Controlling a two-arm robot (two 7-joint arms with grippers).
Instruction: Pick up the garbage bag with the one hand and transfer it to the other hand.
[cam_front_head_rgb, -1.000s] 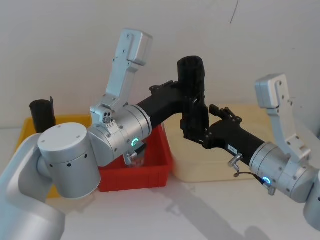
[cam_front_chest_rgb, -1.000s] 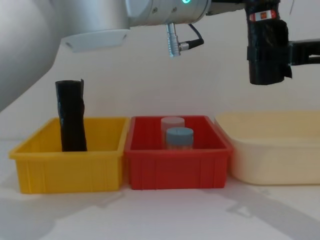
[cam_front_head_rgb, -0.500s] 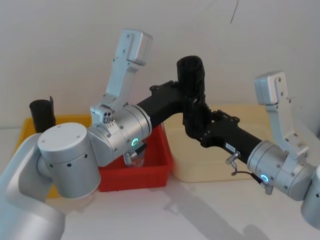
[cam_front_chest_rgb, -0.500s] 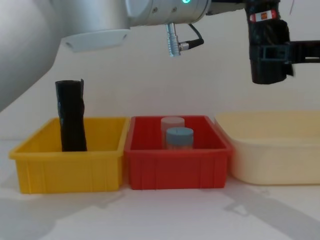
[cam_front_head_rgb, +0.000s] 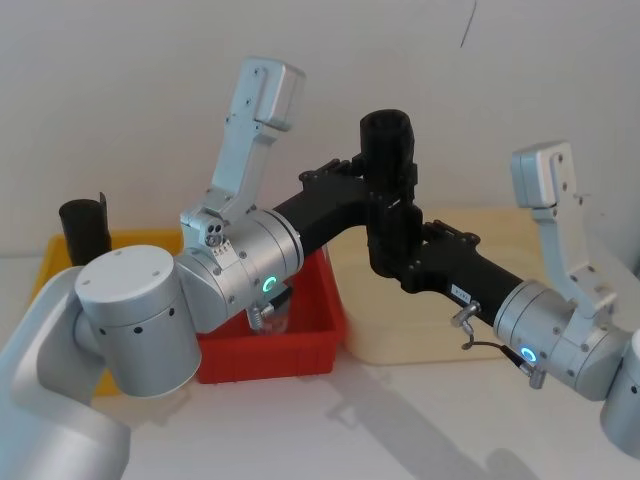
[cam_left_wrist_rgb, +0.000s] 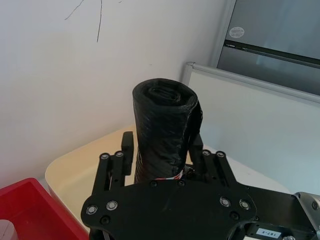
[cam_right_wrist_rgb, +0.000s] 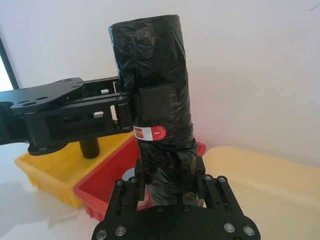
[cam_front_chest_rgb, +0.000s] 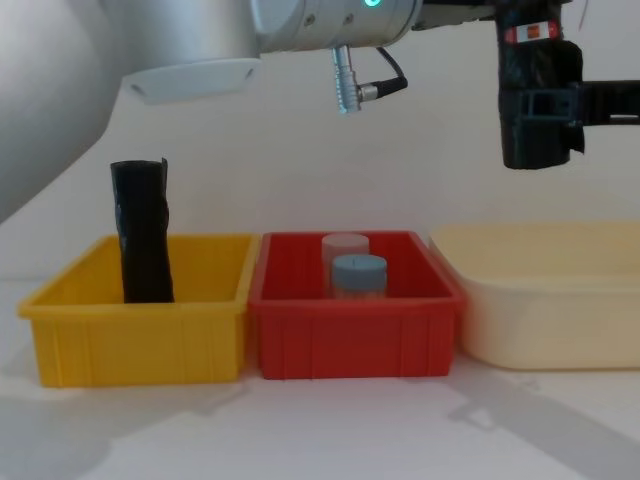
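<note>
Upright over the cream tub (cam_front_chest_rgb: 560, 300), the garbage bag (cam_front_head_rgb: 388, 150) is clamped by the left gripper (cam_front_head_rgb: 385, 192) at its label (cam_right_wrist_rgb: 150, 133) and by the right gripper (cam_right_wrist_rgb: 167, 175) lower down.

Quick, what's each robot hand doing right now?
Left gripper: closed on the rolled black plastic garbage bag, near its label.
Right gripper: closed on the same bag, lower down.

A yellow bin (cam_front_chest_rgb: 140, 345) holds an upright plain black roll (cam_front_chest_rgb: 142, 230). Beside it on the white surface (cam_front_chest_rgb: 320, 430), a red bin (cam_front_chest_rgb: 355, 345) holds two capped jars (cam_front_chest_rgb: 358, 275). A cream tub (cam_front_chest_rgb: 550, 315) stands at its other side.
</note>
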